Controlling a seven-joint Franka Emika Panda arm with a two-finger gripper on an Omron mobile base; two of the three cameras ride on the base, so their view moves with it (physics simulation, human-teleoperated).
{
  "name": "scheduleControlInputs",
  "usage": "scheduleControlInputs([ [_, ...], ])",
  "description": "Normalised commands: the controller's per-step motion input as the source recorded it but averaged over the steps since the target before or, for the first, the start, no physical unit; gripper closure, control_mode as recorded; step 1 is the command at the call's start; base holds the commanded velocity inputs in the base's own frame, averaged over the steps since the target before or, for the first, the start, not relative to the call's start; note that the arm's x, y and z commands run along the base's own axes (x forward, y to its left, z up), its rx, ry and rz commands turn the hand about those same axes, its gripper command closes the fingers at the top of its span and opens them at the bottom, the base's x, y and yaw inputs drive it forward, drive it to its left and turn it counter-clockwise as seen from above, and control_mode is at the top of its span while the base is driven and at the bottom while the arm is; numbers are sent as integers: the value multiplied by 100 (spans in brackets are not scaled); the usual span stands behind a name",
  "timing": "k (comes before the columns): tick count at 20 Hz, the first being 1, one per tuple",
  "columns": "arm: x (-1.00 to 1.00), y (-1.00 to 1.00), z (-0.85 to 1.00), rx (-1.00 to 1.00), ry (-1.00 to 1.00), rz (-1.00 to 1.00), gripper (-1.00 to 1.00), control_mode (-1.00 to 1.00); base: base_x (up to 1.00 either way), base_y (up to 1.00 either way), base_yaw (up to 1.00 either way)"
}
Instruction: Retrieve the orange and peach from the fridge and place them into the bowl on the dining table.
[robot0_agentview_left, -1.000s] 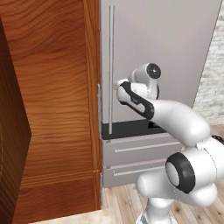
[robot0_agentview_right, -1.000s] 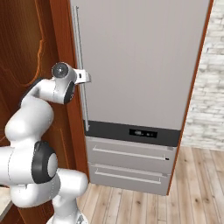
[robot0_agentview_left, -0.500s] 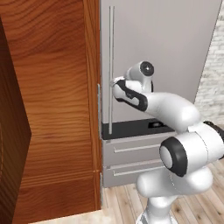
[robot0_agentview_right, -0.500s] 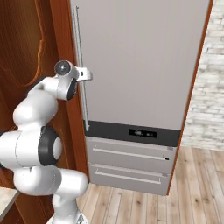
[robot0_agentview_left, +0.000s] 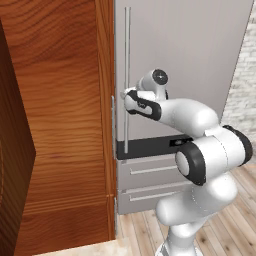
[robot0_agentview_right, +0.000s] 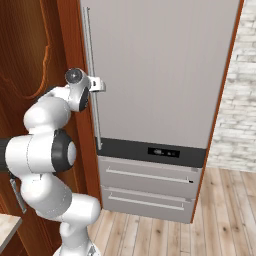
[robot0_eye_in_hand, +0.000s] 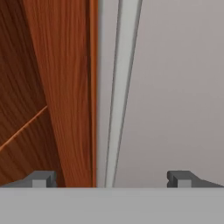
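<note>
One tall red-brown wooden cabinet (robot0_agentview_left: 60, 125) fills the left of the left base view, its grain running in broad swirls, and just beside it on the right stands one tall light grey fridge (robot0_agentview_left: 190, 65) with its door closed. A single long vertical bar handle (robot0_agentview_left: 127, 75) runs down the door's left edge, ending at one black control strip (robot0_agentview_left: 150, 146), and below that sit two grey drawers (robot0_agentview_left: 150, 180), each with one slim horizontal pull. The fridge face is flat, matte and unmarked. One white arm's two-finger gripper (robot0_agentview_left: 123, 100) sits at the handle at about mid-height of the door; in the hand view its two dark fingertips (robot0_eye_in_hand: 41, 178) stand wide apart with the bar (robot0_eye_in_hand: 120, 87) between them, nothing clamped. To the far right, one pale brick wall (robot0_agentview_right: 240, 100) meets a light wooden plank floor (robot0_agentview_right: 225, 215).
</note>
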Motion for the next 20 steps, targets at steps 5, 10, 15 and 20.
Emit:
scheduleControlInputs([
  [5,39,4,-3,0,1,0,-100,-100,0,0,0],
  [10,49,0,-2,0,0,0,-100,-100,0,0,0],
  [15,50,0,-11,0,0,0,-100,-100,0,0,0],
  [20,51,8,-15,0,0,-1,-100,-100,0,0,0],
])
